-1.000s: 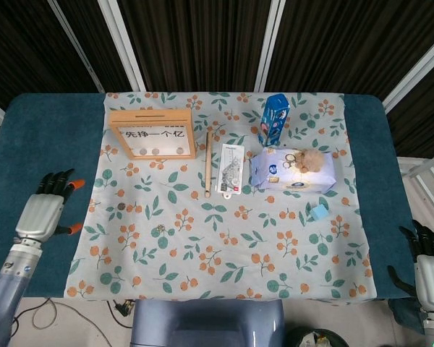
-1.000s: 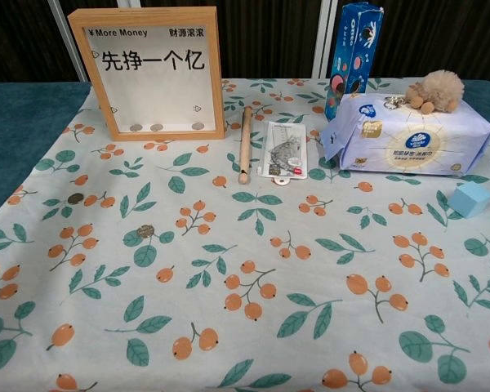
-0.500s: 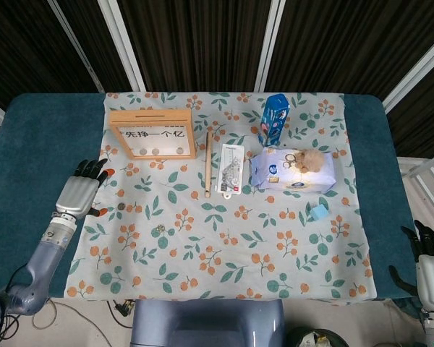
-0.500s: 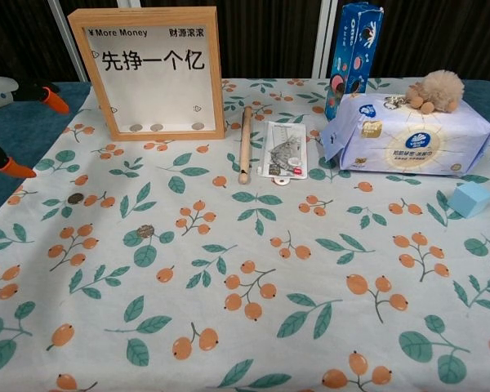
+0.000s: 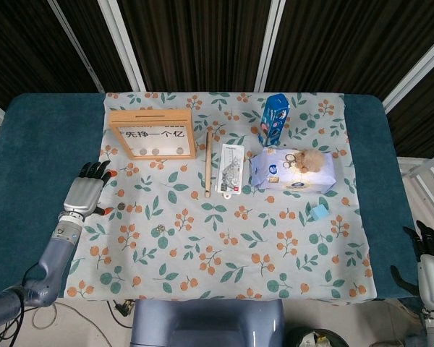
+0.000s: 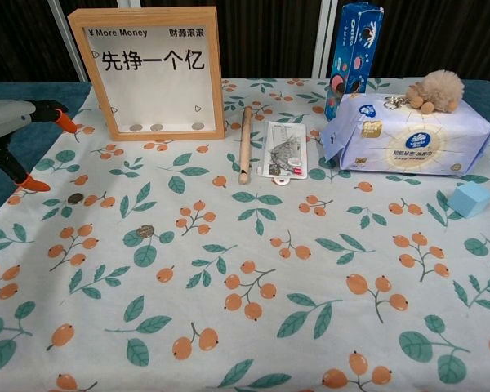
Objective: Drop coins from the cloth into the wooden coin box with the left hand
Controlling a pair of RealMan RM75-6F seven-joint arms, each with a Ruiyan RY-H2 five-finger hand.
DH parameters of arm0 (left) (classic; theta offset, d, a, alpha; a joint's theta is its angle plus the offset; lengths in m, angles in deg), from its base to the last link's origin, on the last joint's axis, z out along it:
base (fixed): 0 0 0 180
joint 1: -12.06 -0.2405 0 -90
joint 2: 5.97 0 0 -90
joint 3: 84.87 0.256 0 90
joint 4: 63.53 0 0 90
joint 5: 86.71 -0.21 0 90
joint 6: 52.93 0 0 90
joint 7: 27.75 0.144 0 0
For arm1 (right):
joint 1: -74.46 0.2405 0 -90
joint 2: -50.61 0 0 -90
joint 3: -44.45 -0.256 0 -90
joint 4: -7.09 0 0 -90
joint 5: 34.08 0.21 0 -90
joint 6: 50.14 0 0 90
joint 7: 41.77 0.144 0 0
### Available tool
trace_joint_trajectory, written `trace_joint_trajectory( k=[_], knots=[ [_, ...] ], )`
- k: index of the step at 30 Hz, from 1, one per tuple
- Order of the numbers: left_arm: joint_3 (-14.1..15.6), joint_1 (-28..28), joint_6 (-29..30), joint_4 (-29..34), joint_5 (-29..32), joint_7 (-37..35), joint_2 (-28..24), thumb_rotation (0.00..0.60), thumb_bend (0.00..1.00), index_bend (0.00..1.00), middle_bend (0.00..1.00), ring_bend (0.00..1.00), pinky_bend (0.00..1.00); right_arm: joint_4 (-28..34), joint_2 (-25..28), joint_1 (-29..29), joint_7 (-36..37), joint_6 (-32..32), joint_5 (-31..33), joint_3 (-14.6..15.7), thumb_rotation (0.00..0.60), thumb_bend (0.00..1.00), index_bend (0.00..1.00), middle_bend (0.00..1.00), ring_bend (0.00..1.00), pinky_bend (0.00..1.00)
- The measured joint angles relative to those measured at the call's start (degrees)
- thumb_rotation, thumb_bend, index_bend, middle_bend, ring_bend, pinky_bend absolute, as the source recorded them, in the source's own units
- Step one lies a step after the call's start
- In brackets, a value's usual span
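- The left hand was seen at the left edge of the floral cloth, fingers spread wide and nothing held in them; in the chest view its grey body and orange-tipped fingers poked in from the left.
- One coin was lying on the cloth just beside those fingertips, on the side toward the middle of the cloth, not touched as far as could be told. In the chest view the same coin sat a bit below the lower fingertip.
- A second coin was found farther out from the fingers, toward the near edge of the cloth; chest view had it at.
- The wooden coin box was stood upright beyond the fingers, up and to the inside, well apart from them. Three coins could be seen along the bottom of its window.
- The right hand was parked way off past the cloth's right edge, low in the corner of the head view. Its fingers looked a little apart with nothing in them, but it's cut off, so honestly how wide couldn't be told.
- Past the box from the fingers, a wooden stick, a small card packet, a tissue pack with a fuzzy keychain on top, a blue carton and a light blue cube were laid out.
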Motion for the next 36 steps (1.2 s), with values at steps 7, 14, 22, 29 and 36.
trace_joint_trajectory(
  k=[7,14,22,29,36],
  knots=[
    [0.56,0.85,-0.76,-2.66,-0.19,-0.26,1.65,0.600,0.08,0.23,0.00,0.00,0.00,0.46,0.13,-0.01,-0.43,-0.31,0.54,0.11,0.600,0.37,0.17,0.05,0.00,0.00],
    [0.45,2.04,-1.26,-3.30,0.18,0.44,2.89,0.600,0.08,0.23,0.00,0.00,0.00,0.77,0.36,0.06,-0.44,-0.61,0.98,0.03,0.600,0.37,0.17,0.05,0.00,0.00],
    [0.41,3.11,-1.90,-3.42,1.07,2.63,3.51,0.600,0.08,0.23,0.00,0.00,0.00,1.04,0.65,0.12,-0.32,-1.02,1.39,0.08,0.600,0.37,0.17,0.05,0.00,0.00],
    [0.48,3.99,-2.56,-4.41,2.53,4.82,4.66,0.600,0.08,0.23,0.00,0.00,0.00,1.02,0.78,0.14,0.02,-1.08,1.17,0.17,0.600,0.37,0.17,0.05,0.00,0.00],
    [0.89,4.25,-3.08,-5.96,2.84,4.61,5.77,0.600,0.08,0.23,0.00,0.00,0.00,1.05,0.82,0.10,0.11,-1.03,1.23,0.18,0.600,0.37,0.17,0.05,0.00,0.00]
  ],
)
